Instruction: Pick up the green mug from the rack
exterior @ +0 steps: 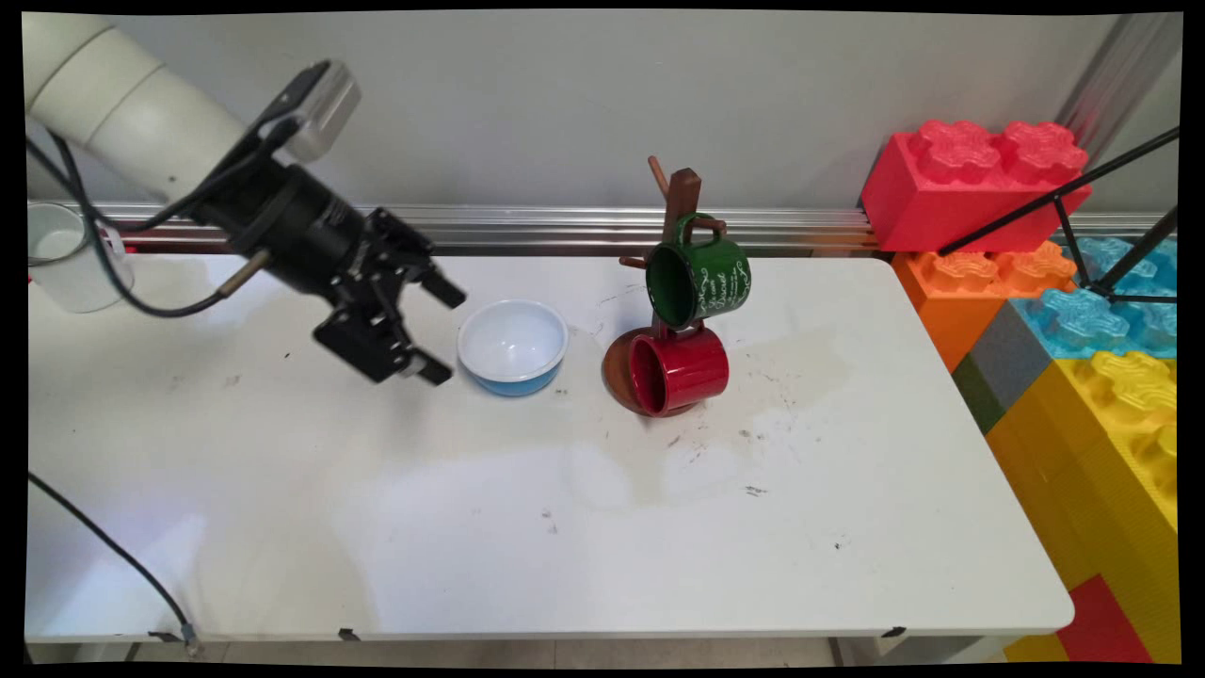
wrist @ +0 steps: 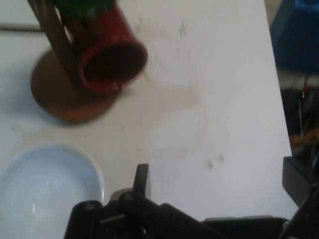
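Observation:
My black gripper hangs open just left of a small bowl, white inside and blue outside, with nothing between its fingers. In the hand view the bowl lies at the lower left, beside one fingertip. Right of the bowl stands a brown wooden mug tree. A green mug hangs on its upper peg. Below it a red mug hangs sideways over the round base, its mouth facing left. The red mug and the base show at the hand view's top left.
A white cup stands at the table's far left edge behind the arm. Big toy bricks, red, orange, blue and yellow, are stacked beyond the table's right edge. A black tripod leg crosses them. A black cable trails at the front left.

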{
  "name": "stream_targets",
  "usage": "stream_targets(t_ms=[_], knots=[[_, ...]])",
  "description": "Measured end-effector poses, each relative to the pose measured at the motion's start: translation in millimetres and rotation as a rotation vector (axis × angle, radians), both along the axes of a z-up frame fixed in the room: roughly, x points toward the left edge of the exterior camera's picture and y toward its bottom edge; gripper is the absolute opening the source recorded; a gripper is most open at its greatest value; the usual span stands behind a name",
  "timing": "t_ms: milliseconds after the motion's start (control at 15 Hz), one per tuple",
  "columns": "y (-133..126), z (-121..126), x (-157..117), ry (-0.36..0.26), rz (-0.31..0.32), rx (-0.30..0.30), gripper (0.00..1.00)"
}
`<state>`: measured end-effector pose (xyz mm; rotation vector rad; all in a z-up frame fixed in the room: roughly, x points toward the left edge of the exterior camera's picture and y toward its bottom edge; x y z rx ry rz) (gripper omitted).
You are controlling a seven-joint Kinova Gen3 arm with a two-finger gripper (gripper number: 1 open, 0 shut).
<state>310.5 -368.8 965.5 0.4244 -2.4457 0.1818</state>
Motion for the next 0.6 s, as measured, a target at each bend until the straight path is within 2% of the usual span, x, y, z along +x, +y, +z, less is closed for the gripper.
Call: stream_targets(t_ms=[333, 600], knots=[[-7, 6, -11, 0.07, 0.013, -0.035, 1.0], [-9, 5, -23, 0.101, 0.043, -0.031, 1.0]])
